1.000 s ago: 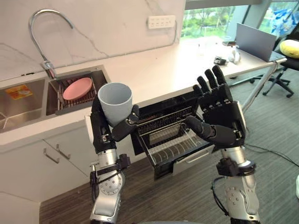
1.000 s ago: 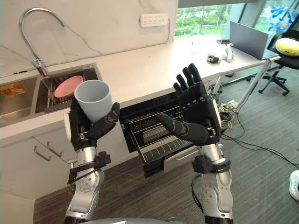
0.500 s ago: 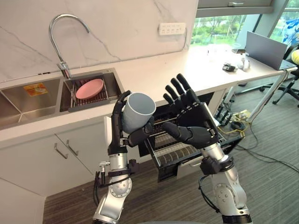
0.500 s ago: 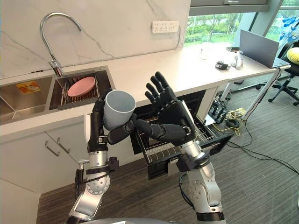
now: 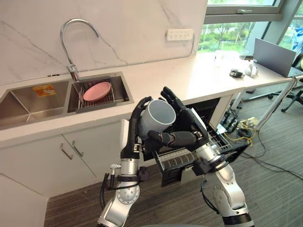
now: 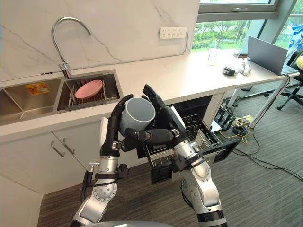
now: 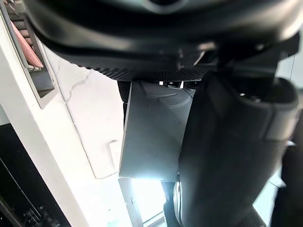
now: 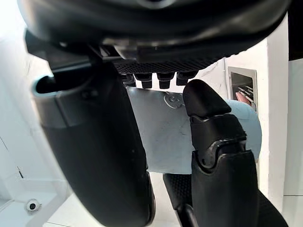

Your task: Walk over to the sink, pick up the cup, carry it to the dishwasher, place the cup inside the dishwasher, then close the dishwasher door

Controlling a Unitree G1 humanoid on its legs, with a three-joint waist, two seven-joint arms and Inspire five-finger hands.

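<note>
Tilting with its open mouth turned up and to the right, the pale blue-grey cup (image 5: 158, 116) hangs in the air between both hands, in front of the counter edge and above the pulled-out dishwasher rack (image 6: 161, 152). The left hand (image 5: 134, 135) grips it from the left, with fingers curled over the far side of the rim. The right hand (image 5: 189, 128) moves in on it from the right, its fingers still open beside the cup and its thumb lying across the near side. In the left wrist view the cup's smooth wall (image 7: 156, 132) sits tight against that hand's dark thumb. Behind the hands the dishwasher (image 6: 195, 106) stands open under the white countertop (image 5: 189, 80), and its rack juts out past the counter edge towards the robot. To the far left, a pink plate (image 5: 97, 91) rests on a drain rack in the right sink basin, below the curved faucet (image 5: 71, 42). An orange label (image 5: 43, 91) lies in the left basin, its print too small to read. A white outlet strip (image 5: 179, 34) is set in the marble wall. A laptop (image 5: 274, 56) stands at the far right end of the counter. White cabinet doors (image 5: 71, 151) run left of the dishwasher, and dark floor (image 5: 265, 189) spreads near and to the right of the rack.
</note>
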